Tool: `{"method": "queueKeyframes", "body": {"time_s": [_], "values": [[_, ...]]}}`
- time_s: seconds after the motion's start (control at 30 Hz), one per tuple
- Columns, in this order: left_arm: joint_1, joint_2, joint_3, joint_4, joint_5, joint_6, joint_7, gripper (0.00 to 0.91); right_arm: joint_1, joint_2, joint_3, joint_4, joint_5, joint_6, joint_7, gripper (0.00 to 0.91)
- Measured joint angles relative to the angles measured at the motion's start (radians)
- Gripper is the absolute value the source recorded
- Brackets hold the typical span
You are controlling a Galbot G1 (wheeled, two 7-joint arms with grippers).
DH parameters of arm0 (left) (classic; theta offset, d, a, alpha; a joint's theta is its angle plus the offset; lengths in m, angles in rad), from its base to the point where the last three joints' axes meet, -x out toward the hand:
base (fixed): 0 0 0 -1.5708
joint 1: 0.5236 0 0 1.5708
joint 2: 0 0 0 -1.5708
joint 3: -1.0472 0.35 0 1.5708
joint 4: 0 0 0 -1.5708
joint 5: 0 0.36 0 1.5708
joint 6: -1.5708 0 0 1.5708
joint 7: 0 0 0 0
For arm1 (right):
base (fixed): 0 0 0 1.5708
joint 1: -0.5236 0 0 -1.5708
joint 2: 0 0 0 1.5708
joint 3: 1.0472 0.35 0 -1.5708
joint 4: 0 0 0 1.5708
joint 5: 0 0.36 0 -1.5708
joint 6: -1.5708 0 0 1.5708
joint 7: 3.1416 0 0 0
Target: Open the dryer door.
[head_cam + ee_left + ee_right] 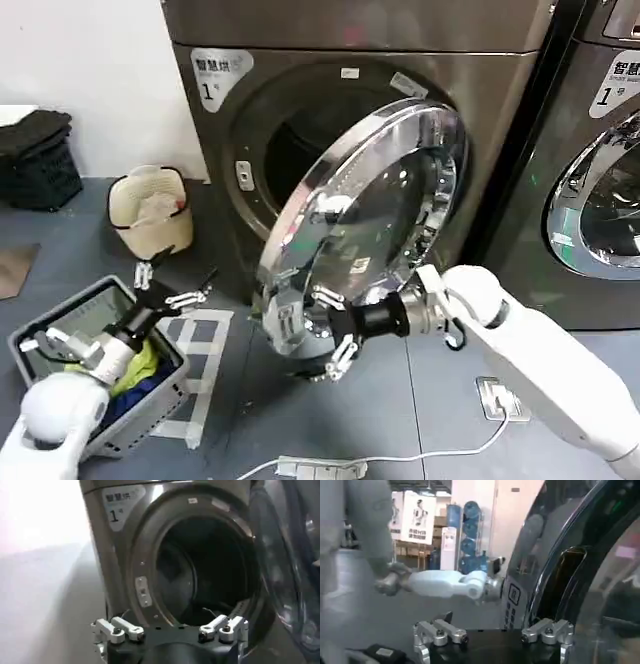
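Dryer door swung well open, chrome ring around dark tinted glass, at centre. Right gripper at its lower rim, fingers spread wide. Left gripper near left, fingers wide, above laundry basket.

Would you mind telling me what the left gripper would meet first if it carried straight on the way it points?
Probably the open drum mouth of the dryer; the left gripper faces it, though depth is unclear.

round chrome-ringed dryer door with dark glass bowl, swung wide open on right-side hinge
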Motion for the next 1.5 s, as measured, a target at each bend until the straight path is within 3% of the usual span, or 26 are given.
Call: {"method": "queueKeyframes", "body": {"time_s": [0.87, 1.27, 1.5], "values": [[-0.174, 0.071, 0.289, 0.035, 0.033, -0.066, 0.116, 0.907, -0.325, -0.143, 0.362, 0.059, -0.077, 0.036, -0.243, 0.907], [-0.264, 0.060, 0.415, 0.064, 0.041, -0.074, 0.139, 0.907, -0.526, -0.185, 0.612, 0.038, -0.073, 0.093, -0.291, 0.907], [-0.309, 0.054, 0.474, 0.067, 0.046, -0.077, 0.141, 0.907, -0.673, -0.193, 0.781, -0.005, -0.072, 0.170, -0.290, 0.907]]}}
